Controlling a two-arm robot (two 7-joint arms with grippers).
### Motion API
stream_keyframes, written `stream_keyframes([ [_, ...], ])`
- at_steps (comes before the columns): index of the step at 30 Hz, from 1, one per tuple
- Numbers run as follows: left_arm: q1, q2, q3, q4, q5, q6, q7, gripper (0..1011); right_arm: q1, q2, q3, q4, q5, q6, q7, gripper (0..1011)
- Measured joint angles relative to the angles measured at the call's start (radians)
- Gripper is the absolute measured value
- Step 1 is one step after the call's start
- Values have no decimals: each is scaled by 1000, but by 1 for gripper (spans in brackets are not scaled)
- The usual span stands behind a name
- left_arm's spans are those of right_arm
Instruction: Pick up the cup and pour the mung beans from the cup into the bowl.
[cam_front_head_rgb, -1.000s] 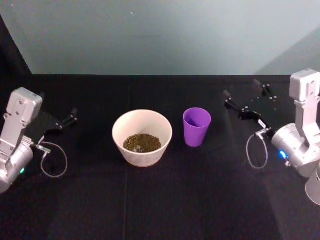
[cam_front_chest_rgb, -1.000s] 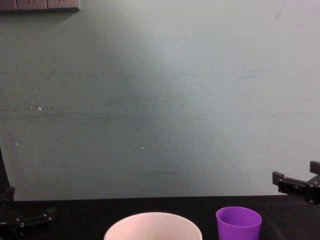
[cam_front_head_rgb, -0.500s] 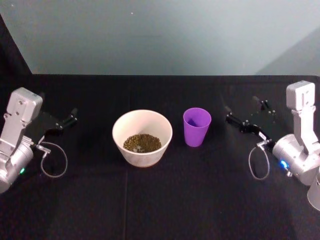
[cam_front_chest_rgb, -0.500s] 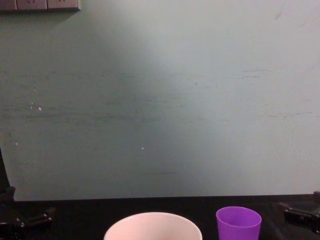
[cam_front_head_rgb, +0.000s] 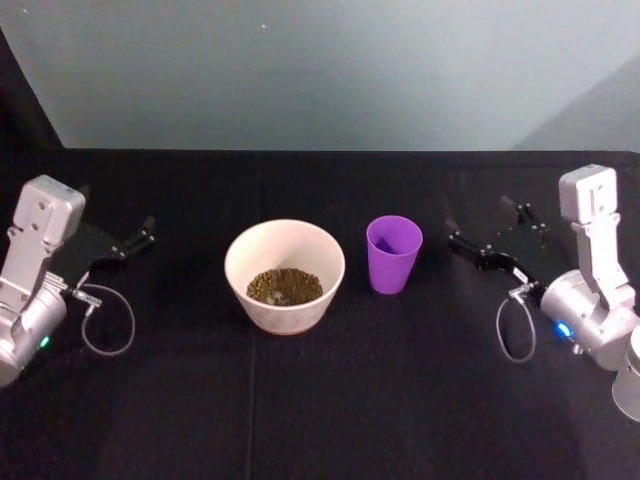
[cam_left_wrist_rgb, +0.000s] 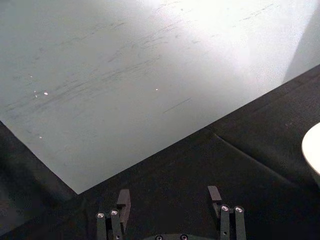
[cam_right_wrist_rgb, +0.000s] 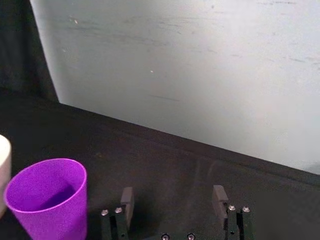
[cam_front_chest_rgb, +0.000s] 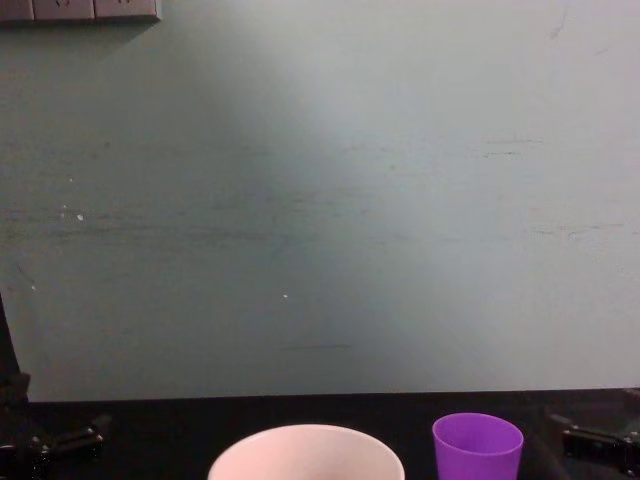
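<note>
Cup: your purple cup (cam_front_head_rgb: 393, 253) stands upright on the black table (cam_front_head_rgb: 320, 400), just to the right of the white bowl (cam_front_head_rgb: 285, 275).
Bowl: it has mung beans (cam_front_head_rgb: 284, 286) in it.
Risk: you could knock the light cup over if the right gripper (cam_front_head_rgb: 485, 232) comes in too low or off to one side.
Risk two: squeeze too near the rim and the cup may slip or tip.
Right jaws: wide open, holding nothing, apart from the cup.
Left jaws: the left gripper (cam_front_head_rgb: 135, 238) is parked far left, open, holding nothing.
</note>
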Motion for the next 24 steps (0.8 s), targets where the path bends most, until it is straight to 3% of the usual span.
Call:
stream_keyframes([
  [13,0,0,0,0,0,0,0,1000,30,-49,-17,-1,-115,3,-103,1000],
  [15,0,0,0,0,0,0,0,1000,39,-55,-23,1,-140,25,-117,1000],
  [24,0,0,0,0,0,0,0,1000,38,-55,-23,2,-138,24,-119,1000],
])
